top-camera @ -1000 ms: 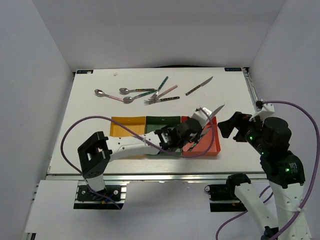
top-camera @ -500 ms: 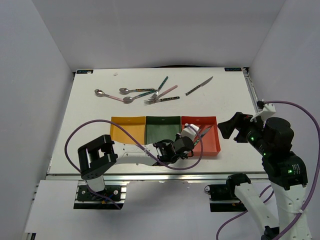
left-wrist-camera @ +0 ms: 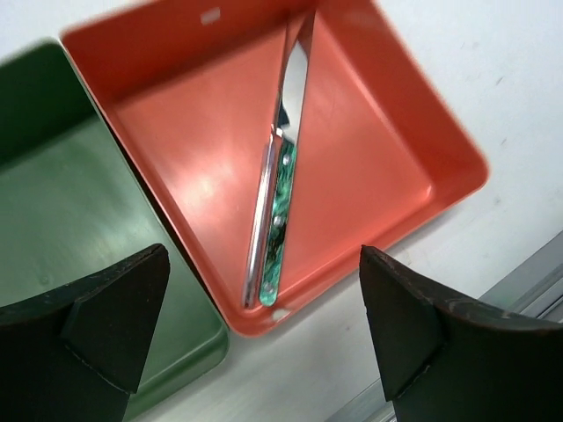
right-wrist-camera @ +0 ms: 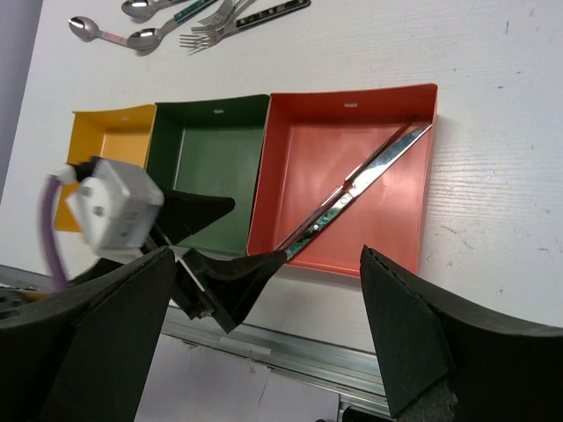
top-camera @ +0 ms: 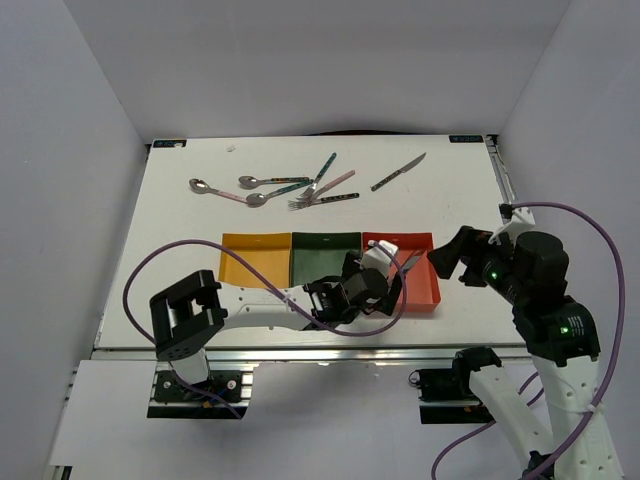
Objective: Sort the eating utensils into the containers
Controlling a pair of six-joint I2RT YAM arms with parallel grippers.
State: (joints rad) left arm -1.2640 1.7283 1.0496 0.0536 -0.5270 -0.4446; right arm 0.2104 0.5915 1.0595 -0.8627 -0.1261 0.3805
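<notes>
A teal-handled knife [left-wrist-camera: 281, 176] lies diagonally in the red tray [left-wrist-camera: 387, 149], free of any finger. My left gripper [left-wrist-camera: 262, 255] hangs open just above the tray's near corner, jaws wide apart on either side of the handle end. The knife [right-wrist-camera: 369, 176] also shows in the right wrist view. My right gripper [top-camera: 450, 260] stands open and empty just right of the red tray [top-camera: 425, 292]. The green tray [top-camera: 322, 255] and yellow tray [top-camera: 255, 258] sit in a row to its left. Several spoons [top-camera: 262, 181] and forks [top-camera: 315, 195] and one knife [top-camera: 398, 172] lie at the back.
The left arm [top-camera: 260, 305] lies low along the table's near edge in front of the trays, its purple cable [top-camera: 150, 270] looping over the yellow tray's side. The table's metal rail [right-wrist-camera: 290, 352] runs just below the red tray.
My left gripper came down over the red tray with the knife and opened; the knife now lies loose in the tray. The right gripper shifted slightly left.
</notes>
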